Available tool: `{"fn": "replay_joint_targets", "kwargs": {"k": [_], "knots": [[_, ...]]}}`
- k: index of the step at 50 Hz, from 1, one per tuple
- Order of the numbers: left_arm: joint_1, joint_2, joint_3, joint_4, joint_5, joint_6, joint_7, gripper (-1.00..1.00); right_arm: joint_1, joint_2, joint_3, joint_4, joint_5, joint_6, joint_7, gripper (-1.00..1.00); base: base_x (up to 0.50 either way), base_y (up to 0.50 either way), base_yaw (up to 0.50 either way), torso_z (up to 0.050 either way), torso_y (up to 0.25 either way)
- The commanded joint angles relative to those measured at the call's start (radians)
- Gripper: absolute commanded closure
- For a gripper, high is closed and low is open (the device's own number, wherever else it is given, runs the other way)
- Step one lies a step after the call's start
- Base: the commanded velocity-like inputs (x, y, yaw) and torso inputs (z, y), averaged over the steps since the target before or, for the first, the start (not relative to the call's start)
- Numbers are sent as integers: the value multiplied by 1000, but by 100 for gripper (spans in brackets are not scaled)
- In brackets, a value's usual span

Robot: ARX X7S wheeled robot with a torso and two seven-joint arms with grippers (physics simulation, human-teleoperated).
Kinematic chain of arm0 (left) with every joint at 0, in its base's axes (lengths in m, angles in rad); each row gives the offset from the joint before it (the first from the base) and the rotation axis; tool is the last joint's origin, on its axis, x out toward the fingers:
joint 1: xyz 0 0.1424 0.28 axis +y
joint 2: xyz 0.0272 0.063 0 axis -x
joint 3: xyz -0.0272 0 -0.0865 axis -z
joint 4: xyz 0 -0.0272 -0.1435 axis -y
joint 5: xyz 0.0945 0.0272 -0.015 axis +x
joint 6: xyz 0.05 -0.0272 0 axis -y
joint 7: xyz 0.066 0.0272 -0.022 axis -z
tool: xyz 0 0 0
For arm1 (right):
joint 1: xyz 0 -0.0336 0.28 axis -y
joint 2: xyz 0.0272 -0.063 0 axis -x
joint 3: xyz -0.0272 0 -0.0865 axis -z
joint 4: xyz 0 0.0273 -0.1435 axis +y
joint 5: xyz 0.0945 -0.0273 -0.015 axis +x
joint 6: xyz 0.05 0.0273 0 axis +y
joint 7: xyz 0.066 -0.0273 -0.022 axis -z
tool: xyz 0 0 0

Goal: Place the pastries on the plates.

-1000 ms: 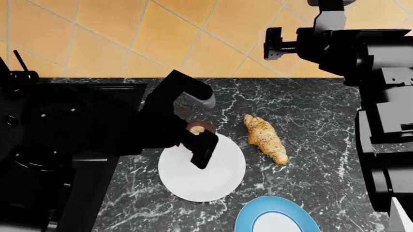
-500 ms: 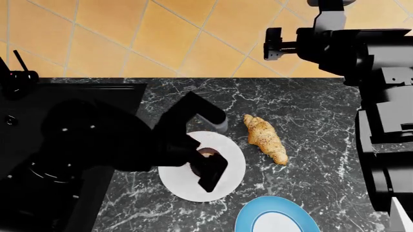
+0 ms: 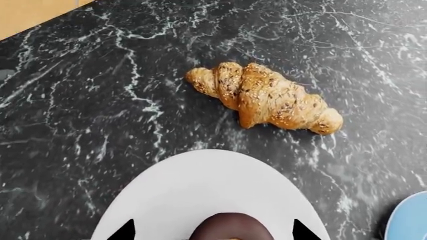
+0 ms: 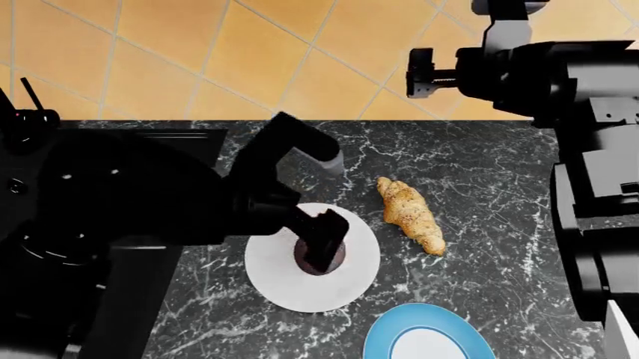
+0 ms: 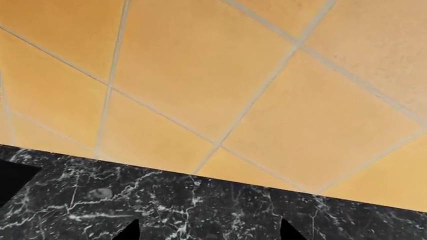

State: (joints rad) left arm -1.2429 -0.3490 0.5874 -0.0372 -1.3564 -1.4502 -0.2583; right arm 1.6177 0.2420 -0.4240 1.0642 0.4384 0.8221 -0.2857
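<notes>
The chocolate-glazed donut (image 3: 230,227) lies on the large white plate (image 3: 200,185), near its middle. My left gripper (image 3: 213,232) hangs over it, open, and white plate shows between each fingertip and the donut. From the head camera the left gripper (image 4: 322,243) covers most of the donut (image 4: 337,259) on the white plate (image 4: 299,288). The golden croissant (image 4: 411,215) rests on the black marble counter just right of that plate, also seen as the croissant (image 3: 267,97). The blue-rimmed plate (image 4: 384,336) sits at the near edge, bare. My right gripper (image 4: 420,71) is held high at the back right, open and holding nothing.
A black cooktop (image 4: 150,142) covers the counter's left part, mostly under my left arm. The counter's far edge (image 5: 220,177) borders an orange tiled wall. My right arm's bulk (image 4: 599,187) fills the right side.
My left gripper carried the donut from the white plate's far-left rim to its middle. The donut now rests on the plate and the fingers stand apart from it. The right arm barely moved.
</notes>
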Motion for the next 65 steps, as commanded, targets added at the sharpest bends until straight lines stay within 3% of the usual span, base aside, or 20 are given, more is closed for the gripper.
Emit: {"fn": "replay_joint_targets", "kwargs": {"k": [1,19,20,21,22,23,26,30,32,35,38,45,55,65], "knots": [[-57,-42,-53,-10,-57,0,-45,-100,42,-18,-42,77,-22,35,-50,-100,0,0,0,0,0],[-77,-154,-177,-35,-130,53,-174,-100,111,-73,-196,229,-130,51,-203,-100,0,0,0,0,0],[-75,-164,-171,-28,-115,57,-169,-100,80,-61,-185,145,-115,111,-183,-100,0,0,0,0,0],[-71,-165,-182,-36,-135,55,-181,-100,-70,3,-35,-5,6,261,-33,-100,0,0,0,0,0],[-68,-176,-181,-23,-125,60,-182,-100,-220,-66,115,-155,-144,411,-90,-100,0,0,0,0,0],[-64,-181,-190,-24,-131,66,-189,-100,-277,-65,168,-305,-294,561,-91,-100,0,0,0,0,0],[-66,-203,-192,-24,-119,72,-186,-100,-290,-66,155,-682,-293,651,-97,-100,0,0,0,0,0],[-58,-213,-187,-22,-97,90,-188,-100,-309,-74,145,-782,-268,740,-101,-100,0,0,0,0,0],[-59,-219,-188,-25,-91,97,-182,-100,-305,-62,131,-788,-176,748,-43,-100,0,0,0,0,0],[-56,-214,-183,-29,-76,112,-179,-100,-285,16,72,-806,206,748,242,-100,0,0,0,0,0],[-52,-212,-179,-29,-67,124,-177,-100,-280,57,51,-818,390,747,402,-100,0,0,0,0,0],[-53,-233,-185,-35,-60,136,-169,-100,-269,94,17,-818,446,737,460,-100,0,0,0,0,0],[-43,-245,-197,-29,-75,144,-197,-100,-269,143,-41,-820,681,739,624,-100,0,0,0,0,0],[-22,-257,-199,-17,-85,154,-197,-100,-295,152,-113,-790,686,680,606,-100,0,0,0,0,0]]}}
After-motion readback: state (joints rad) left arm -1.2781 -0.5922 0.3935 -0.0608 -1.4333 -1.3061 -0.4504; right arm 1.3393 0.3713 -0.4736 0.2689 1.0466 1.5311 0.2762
